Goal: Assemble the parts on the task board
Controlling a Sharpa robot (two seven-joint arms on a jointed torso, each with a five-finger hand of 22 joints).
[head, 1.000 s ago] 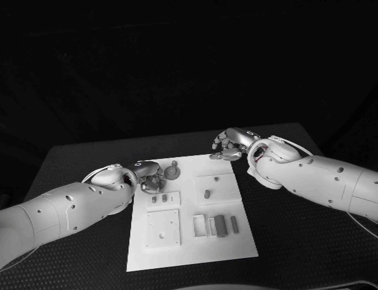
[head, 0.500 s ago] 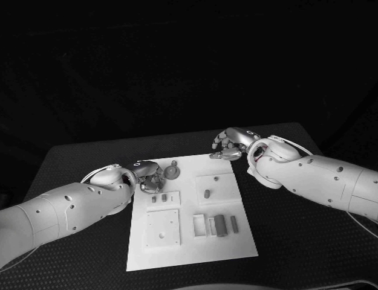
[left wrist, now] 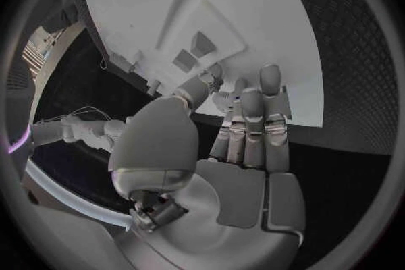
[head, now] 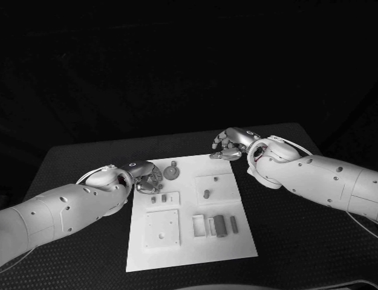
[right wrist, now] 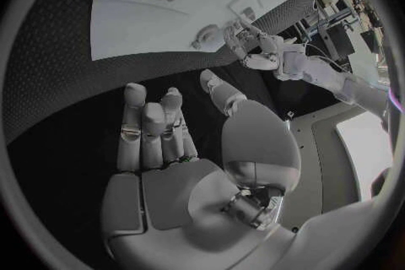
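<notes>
While both hands hover at the far end of the board, progress reads as early:

Task board: the white task board (head: 184,241) lies in the middle of the black table (head: 311,241).

Seated, by my judgement: one short peg (head: 207,194) stands in a raised block; two small pieces (head: 159,198) sit on another.

Left to do: grey bars (head: 224,225) lie loose by a frame; a round part (head: 172,173) lies at the far edge.

Left hand (head: 147,177): fingers curled over the board's far left corner, holding nothing.

Right hand (head: 230,145): fingers loosely extended beyond the far edge, empty.
</notes>
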